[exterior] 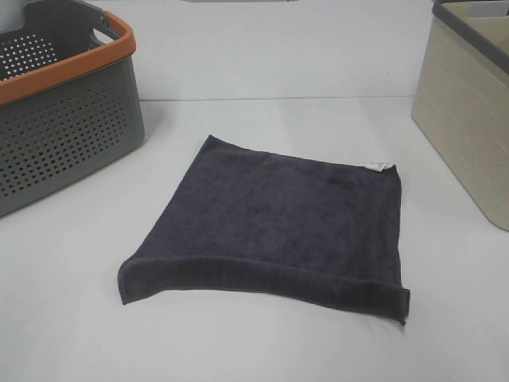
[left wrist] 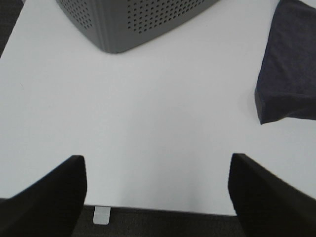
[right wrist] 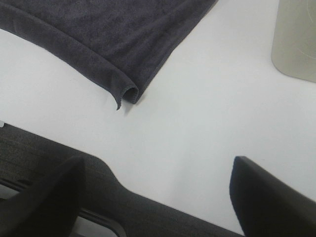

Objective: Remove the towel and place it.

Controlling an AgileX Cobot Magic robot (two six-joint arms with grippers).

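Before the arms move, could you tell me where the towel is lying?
The towel lies flat mid-table in the exterior high view, between the grey basket on the left and the beige bin on the right.

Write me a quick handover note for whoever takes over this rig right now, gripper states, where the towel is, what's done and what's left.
Left gripper: open, empty, over bare table, short of the towel's near left corner.
Right gripper: open, empty, near the table's front edge, just short of the towel's near right corner.
Towel: lying spread on the white table, near edge folded over, white tag at the far right corner. Nothing grips it.
Grey basket with orange rim stands far left, beige bin far right; both apart from the towel.
Done: nothing visible yet.
Left: grasp the towel, lift it away, and place it.
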